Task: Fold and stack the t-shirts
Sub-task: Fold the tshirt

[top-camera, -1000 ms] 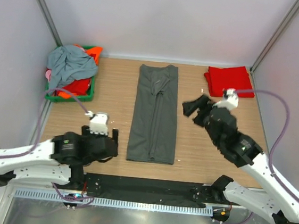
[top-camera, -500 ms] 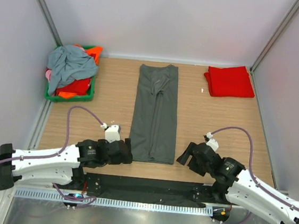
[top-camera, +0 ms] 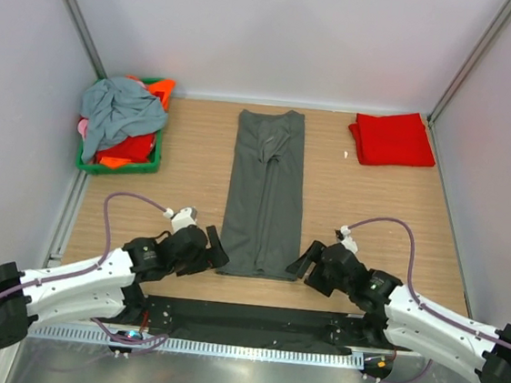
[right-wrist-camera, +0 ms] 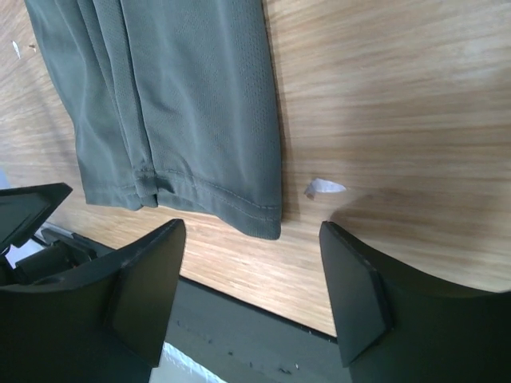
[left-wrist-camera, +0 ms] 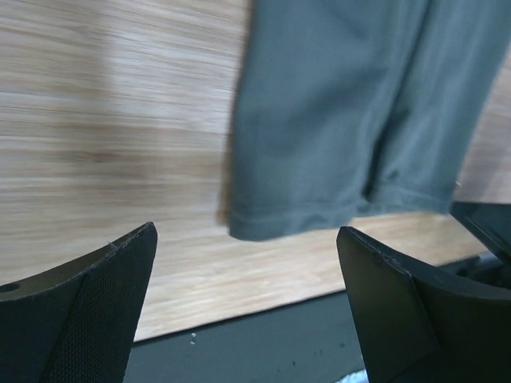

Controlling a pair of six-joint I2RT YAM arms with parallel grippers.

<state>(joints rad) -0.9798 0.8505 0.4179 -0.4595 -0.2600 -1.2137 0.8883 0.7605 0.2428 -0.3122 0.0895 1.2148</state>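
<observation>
A dark charcoal-grey t-shirt [top-camera: 264, 192] lies folded into a long narrow strip down the middle of the table. Low at its near left corner sits my left gripper [top-camera: 214, 248], open and empty. In the left wrist view the hem corner of the grey t-shirt [left-wrist-camera: 351, 120] lies just ahead of that gripper [left-wrist-camera: 246, 233]. At the near right corner my right gripper [top-camera: 304, 262] is also open and holds nothing. The right wrist view shows the grey hem [right-wrist-camera: 176, 104] in front of that gripper [right-wrist-camera: 251, 227]. A folded red t-shirt [top-camera: 391, 139] rests at the back right.
A green basket [top-camera: 119, 167] at the back left holds a blue-grey t-shirt [top-camera: 118, 108] heaped over orange, red and pink ones. A small white scrap [right-wrist-camera: 323, 187] lies on the wood beside the grey hem. A black strip [top-camera: 251, 320] runs along the table's near edge.
The right arm has swung back from near the red t-shirt to the grey shirt's near right corner. The left gripper has moved right to the near left corner. The right jaws have narrowed slightly.
</observation>
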